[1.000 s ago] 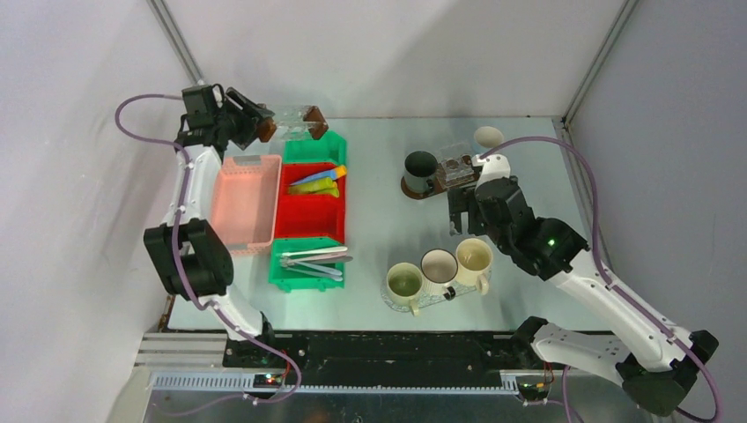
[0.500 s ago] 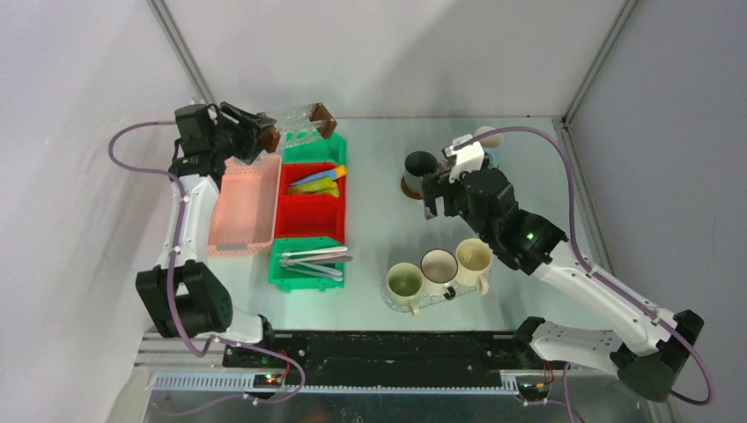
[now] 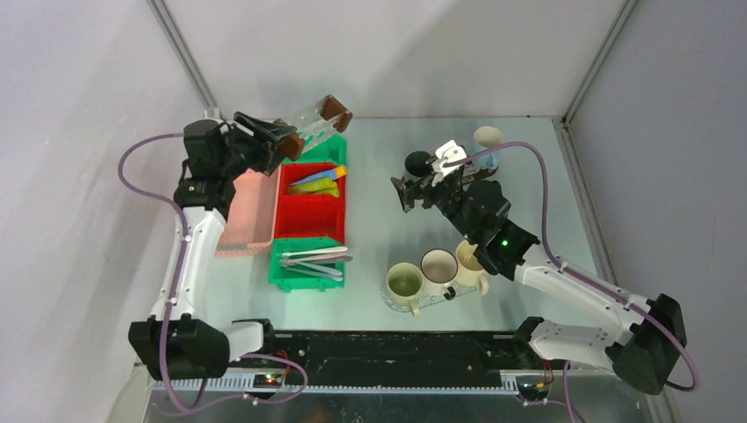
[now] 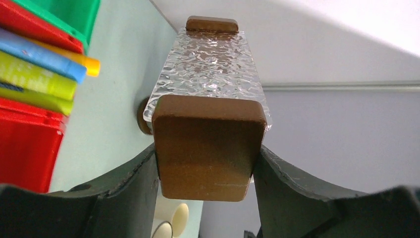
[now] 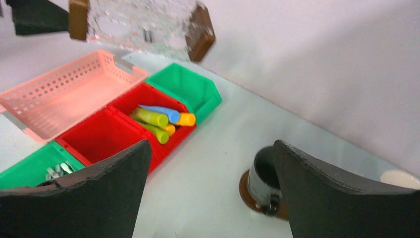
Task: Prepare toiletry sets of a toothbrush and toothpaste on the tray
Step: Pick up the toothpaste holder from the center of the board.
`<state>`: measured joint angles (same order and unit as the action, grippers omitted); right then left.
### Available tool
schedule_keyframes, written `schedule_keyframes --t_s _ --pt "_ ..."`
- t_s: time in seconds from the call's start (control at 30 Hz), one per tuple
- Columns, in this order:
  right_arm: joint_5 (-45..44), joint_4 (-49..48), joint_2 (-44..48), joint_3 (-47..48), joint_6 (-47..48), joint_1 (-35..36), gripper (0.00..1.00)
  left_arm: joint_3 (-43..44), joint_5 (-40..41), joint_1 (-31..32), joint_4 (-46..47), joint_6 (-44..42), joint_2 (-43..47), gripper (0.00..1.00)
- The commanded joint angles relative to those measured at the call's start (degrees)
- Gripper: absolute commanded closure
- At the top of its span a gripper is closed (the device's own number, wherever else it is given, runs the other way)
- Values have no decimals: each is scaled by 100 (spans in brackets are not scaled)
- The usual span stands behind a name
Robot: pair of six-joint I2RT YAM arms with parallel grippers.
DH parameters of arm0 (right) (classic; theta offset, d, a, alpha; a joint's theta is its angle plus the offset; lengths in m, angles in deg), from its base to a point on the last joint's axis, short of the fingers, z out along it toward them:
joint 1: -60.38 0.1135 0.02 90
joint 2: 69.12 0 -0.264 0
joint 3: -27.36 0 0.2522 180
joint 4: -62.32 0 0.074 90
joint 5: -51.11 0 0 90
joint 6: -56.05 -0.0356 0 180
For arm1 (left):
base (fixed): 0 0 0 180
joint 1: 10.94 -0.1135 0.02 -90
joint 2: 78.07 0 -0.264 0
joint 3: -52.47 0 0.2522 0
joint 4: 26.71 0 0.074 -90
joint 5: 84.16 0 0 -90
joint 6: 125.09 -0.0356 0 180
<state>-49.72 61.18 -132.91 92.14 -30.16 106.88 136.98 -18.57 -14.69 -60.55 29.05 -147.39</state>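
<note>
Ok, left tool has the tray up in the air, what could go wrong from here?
The left tool pinches the tray by one brown end only, so it could pivot or slip out. It hangs tilted above the bins; a drop might hit the tubes. The open right tool sits close to the dark mug and could knock it.

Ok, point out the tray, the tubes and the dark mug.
tray (image 4: 213, 64), left wrist view, on its clear textured middle.
tubes (image 5: 151, 117), right wrist view, on one tube's body.
dark mug (image 5: 258, 184), right wrist view, on its outer wall.
</note>
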Motion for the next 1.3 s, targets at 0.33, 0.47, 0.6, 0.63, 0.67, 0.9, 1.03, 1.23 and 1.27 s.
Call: schedule_keyframes --t_s 0.33,0.47,0.6,0.63,0.67,0.9,1.03,1.23,1.27 --pt "1624 -2647 -516 -506 1828 93 12 -343 -88 1056 379 541 691 100" --pt "1925 -2831 -634 -578 2498 108 19 -369 -98 1258 364 594 729 100" --pt "1886 -3355 -865 -650 3031 138 25 -355 -115 1448 367 624 746 100" --pt "1928 -3527 -908 -658 3123 139 27 -353 -128 1500 370 643 745 100" --pt "1962 -3594 -989 -661 3311 144 29 -347 -127 1522 372 657 749 100" --pt "2086 -4351 -1480 -632 3906 134 35 -309 -109 1772 369 708 769 100" --pt "2065 -4318 -1662 -526 4252 120 36 -306 -97 1896 376 738 784 100" --pt "1957 -4191 -1813 -422 4693 67 41 -302 -88 1964 345 737 835 100" --pt "1919 -4147 -1822 -408 4728 49 42 -292 -82 1972 341 726 838 100"
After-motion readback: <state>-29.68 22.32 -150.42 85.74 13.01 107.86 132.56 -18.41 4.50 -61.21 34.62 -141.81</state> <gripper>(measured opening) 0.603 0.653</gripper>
